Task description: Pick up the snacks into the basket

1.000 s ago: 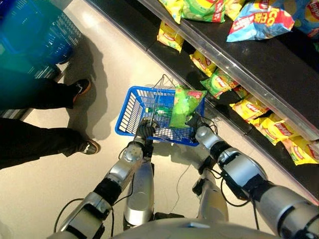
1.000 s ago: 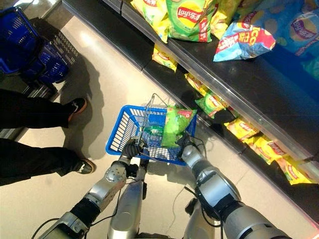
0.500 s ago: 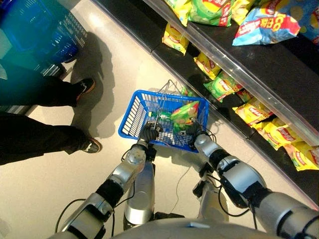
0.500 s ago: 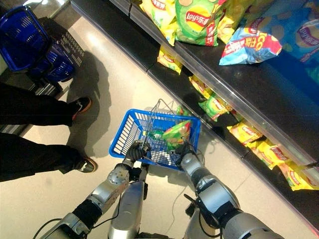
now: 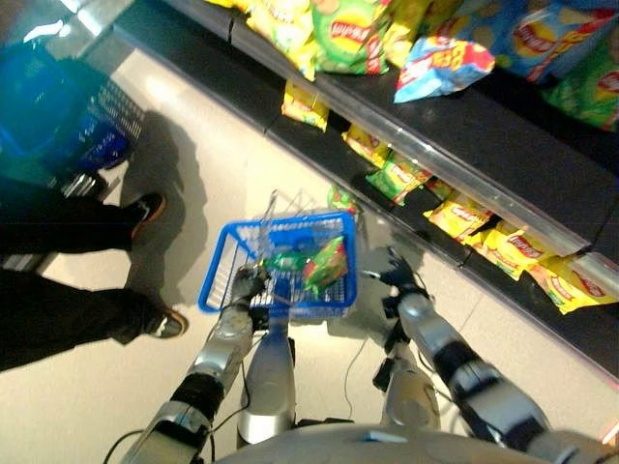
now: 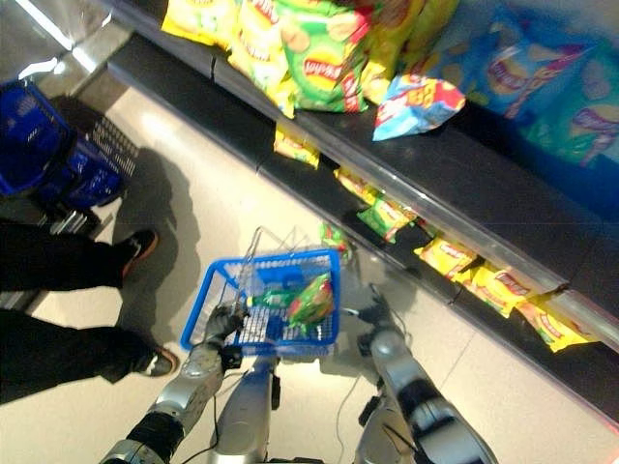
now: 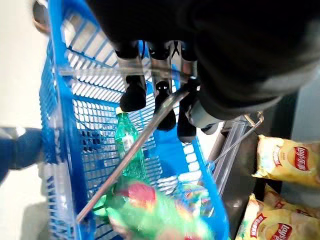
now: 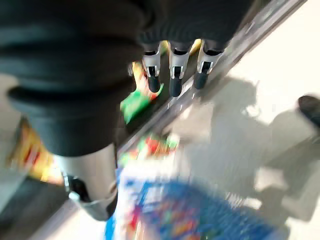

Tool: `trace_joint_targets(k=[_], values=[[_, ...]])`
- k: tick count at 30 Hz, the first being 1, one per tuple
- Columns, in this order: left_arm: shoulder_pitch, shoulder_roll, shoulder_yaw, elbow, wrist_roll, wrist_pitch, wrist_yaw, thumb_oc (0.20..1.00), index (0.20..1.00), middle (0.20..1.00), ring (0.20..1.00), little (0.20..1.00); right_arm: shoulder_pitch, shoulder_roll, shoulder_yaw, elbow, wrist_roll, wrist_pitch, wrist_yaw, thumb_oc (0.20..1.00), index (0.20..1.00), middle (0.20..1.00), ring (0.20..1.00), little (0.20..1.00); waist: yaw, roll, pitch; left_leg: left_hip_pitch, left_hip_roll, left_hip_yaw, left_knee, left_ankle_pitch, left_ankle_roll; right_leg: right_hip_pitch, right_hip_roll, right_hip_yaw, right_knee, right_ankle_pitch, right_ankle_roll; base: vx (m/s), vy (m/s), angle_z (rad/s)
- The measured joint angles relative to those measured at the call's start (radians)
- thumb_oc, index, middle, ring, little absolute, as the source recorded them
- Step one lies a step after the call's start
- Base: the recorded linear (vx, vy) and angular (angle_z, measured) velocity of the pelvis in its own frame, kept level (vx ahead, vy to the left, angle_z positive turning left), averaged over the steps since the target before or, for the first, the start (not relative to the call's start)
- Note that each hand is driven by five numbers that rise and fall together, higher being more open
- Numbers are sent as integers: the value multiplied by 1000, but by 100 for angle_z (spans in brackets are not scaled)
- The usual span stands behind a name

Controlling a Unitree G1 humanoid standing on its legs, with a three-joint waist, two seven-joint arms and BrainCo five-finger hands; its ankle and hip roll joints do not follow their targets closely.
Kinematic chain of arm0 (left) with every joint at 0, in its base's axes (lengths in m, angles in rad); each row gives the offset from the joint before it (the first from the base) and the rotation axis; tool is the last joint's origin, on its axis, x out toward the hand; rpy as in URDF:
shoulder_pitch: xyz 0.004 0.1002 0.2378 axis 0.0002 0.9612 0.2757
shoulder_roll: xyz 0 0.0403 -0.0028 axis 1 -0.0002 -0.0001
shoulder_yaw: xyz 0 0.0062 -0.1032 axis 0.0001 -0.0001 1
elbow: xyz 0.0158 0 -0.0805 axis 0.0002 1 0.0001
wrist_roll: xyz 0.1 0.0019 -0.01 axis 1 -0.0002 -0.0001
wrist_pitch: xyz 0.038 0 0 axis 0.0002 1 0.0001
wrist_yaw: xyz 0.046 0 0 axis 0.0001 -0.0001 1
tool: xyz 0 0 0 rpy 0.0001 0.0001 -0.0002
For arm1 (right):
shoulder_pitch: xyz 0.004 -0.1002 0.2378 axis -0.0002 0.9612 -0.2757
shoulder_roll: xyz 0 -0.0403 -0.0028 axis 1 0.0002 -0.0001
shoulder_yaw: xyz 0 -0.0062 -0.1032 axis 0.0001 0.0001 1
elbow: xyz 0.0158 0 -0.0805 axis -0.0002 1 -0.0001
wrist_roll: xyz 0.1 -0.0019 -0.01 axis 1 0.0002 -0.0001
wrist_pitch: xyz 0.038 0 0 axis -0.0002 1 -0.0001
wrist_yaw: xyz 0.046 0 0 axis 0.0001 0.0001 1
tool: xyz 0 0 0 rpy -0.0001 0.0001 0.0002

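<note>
With our left hand [image 5: 248, 286] clamped on the basket [image 5: 215, 282] handle, we should swing our empty, slack-fingered right hand [image 5: 399, 282] toward two o'clock for another snack bag [image 5: 389, 179]

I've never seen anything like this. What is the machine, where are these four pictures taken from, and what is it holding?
It's a humanoid robot in a shop aisle. Two pictures come from cameras on its head, looking down; the other two sit on its wrists, looking along each hand. Its left hand is curled round the wire handle of a blue basket. Inside lie a green snack bag and a green bottle. The right hand is empty, fingers relaxed, beside the basket. More snack bags lie on the dark shelves. A person's legs stand on the robot's left.
</note>
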Motion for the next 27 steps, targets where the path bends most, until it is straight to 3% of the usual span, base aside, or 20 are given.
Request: trace_joint_targets(k=[4, 11, 14, 17, 27], values=[[7, -37, 45, 179, 1, 2, -3, 200, 200, 200, 200, 200, 139, -10, -69, 12, 1, -1, 12, 1000, 1000, 1000, 1000, 1000, -47, -21, -74, 47, 3, 22, -32, -4, 3, 13, 1, 23, 0, -12, 4, 81, 3, -16], [2, -51, 69, 324, 81, 11, -20, 200, 200, 200, 200, 200, 98, 27, -102, 334, -1, -7, 10, 1000, 1000, 1000, 1000, 1000, -46, -7, -127, 95, 6, 40, -40, -12, 4, 48, 1, 31, -1, -18, 9, 66, -28, -3], [-2, -61, 63, 444, 185, 18, -28, 200, 200, 200, 200, 200, 70, 29, -107, 517, -12, 7, 13, 1000, 1000, 1000, 1000, 1000, -47, 15, -178, 125, 9, 44, -40, -23, 3, 75, 3, 35, -1, -29, 14, 40, -62, -5], [20, -69, 61, 496, 243, 28, -60, 200, 200, 200, 200, 200, 94, 21, -114, 563, -39, 25, 25, 1000, 1000, 1000, 1000, 1000, -50, 37, -216, 148, 22, 48, -40, -30, -2, 92, 15, 40, -1, -39, 10, 54, -137, -9], [29, -139, 76, 530, 258, 27, -99, 200, 200, 200, 200, 200, 129, -2, -106, 561, -80, 40, 42, 1000, 1000, 1000, 1000, 1000, -47, 120, -260, 176, 141, 58, -3, -43, 2, 123, 149, 92, -5, -76, -45, -77, -156, -7]])
